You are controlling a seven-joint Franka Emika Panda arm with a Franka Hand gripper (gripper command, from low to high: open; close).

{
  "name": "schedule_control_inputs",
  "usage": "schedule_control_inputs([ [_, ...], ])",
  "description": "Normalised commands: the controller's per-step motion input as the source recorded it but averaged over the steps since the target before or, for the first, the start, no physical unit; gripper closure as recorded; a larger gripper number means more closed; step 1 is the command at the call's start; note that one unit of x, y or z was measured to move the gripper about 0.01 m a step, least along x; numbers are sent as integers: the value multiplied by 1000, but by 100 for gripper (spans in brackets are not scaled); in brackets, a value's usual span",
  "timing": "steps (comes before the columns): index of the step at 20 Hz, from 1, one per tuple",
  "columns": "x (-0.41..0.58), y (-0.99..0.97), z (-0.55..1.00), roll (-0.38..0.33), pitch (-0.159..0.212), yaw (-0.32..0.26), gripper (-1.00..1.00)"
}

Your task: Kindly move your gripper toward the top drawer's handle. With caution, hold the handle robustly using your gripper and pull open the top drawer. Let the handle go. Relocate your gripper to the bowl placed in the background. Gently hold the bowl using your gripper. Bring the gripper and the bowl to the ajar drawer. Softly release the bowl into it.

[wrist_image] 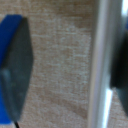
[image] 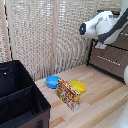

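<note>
Wood table, reed-mat wall behind; arm up at dresser on ext. view's right.
Wrist view: tool straddles handle vs top drawer front; one finger well clear, other beside bar, so not clenched yet. Blue bowl sits near table's back edge, beside yellow bowl and box.

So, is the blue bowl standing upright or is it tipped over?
Upright. In the exterior view the blue bowl sits on the wooden table with its open rim facing up, beside the yellow bowl.
</note>
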Motion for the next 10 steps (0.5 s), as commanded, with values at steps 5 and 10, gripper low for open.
schedule_control_inputs([
  [5,0,18,263,31,1,-75,100],
  [10,22,717,0,0,-32,-133,100],
])
